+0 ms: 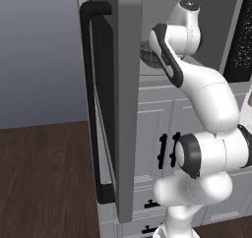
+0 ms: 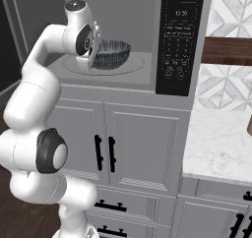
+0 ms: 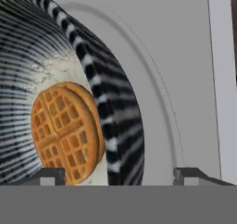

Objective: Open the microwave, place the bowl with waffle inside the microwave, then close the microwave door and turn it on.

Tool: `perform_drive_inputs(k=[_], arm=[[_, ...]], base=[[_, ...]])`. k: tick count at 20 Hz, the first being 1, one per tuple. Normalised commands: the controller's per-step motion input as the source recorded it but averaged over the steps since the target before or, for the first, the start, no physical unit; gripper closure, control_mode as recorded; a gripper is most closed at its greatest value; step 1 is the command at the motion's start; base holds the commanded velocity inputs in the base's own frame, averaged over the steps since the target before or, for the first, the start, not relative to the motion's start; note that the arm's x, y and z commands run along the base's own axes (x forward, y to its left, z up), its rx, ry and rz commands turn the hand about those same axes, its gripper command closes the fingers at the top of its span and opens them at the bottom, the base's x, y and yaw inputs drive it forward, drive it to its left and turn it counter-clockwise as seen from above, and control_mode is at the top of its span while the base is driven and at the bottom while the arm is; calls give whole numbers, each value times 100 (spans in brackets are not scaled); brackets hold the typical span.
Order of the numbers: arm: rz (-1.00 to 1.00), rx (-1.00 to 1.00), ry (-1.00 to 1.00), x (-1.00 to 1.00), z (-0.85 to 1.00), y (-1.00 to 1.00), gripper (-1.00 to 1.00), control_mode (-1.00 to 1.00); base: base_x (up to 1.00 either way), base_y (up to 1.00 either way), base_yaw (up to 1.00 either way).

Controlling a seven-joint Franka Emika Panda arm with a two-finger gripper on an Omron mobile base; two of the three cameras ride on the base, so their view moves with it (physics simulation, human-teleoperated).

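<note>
The microwave [image 2: 142, 15] stands open, its door [image 1: 125, 99] swung out to the left with the long black handle [image 1: 91, 99] facing me. The bowl [image 2: 113, 52] sits on the round turntable [image 2: 138, 65] inside the cavity. In the hand view the bowl's striped rim [image 3: 115, 102] is close up, with the waffle [image 3: 65, 133] lying inside it. My gripper [image 3: 122, 174] is open, its fingertips [image 3: 51, 174] set wide to either side of the rim without clamping it. From the right base view, the gripper [image 2: 96, 55] hangs at the bowl's left edge inside the cavity.
The black control panel [image 2: 179, 40] is to the right of the cavity. White cabinet doors with black handles [image 2: 104, 153] are below. A marble counter [image 2: 221, 143] lies to the right. The open door blocks the left side.
</note>
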Motion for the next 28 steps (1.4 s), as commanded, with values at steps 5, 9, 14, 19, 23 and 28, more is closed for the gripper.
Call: perform_drive_inputs(k=[5, 9, 14, 19, 23, 28], arm=[[0, 0, -13, 0, -1, 6, -100, -100], [0, 0, -29, 0, 0, 0, -100, -100], [0, 0, -28, -11, 0, 0, -100, -100], [0, 0, -21, -14, 17, 0, -100, -100], [0, 0, -12, -51, 38, 0, -100, -100], [0, 0, -4, -95, 48, -2, -100, -100]], base=[[0, 0, 0], [0, 0, 0], [0, 0, 0], [0, 0, 0], [0, 0, 0], [0, 0, 0]])
